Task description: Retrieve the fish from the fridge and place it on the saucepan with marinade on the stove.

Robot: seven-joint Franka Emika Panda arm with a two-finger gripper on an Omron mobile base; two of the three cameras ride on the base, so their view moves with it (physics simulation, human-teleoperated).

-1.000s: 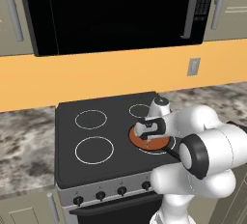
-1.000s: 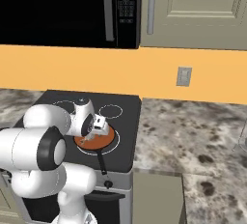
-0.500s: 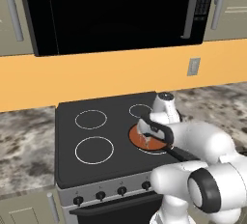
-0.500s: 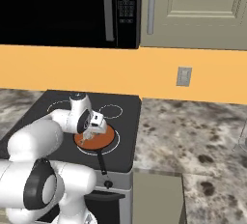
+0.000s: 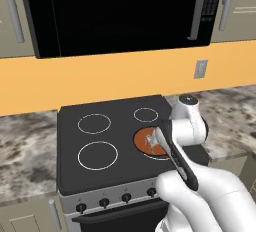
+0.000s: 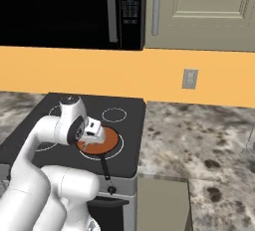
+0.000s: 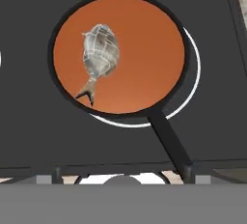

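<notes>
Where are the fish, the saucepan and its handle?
fish (image 7: 100,54), hand view, mid-body.
saucepan (image 7: 144,59), hand view, bare marinade surface.
handle (image 7: 169,143), hand view, middle of the dark bar.

Fish (image 7: 100,54): 1. Saucepan (image 7: 159,121): 1. Stove (image 5: 75,176): 1. Burner rings: 4. Knobs: 4 visible. Microwave (image 5: 115,11): 1. Outlet (image 5: 200,69): 1.
</notes>
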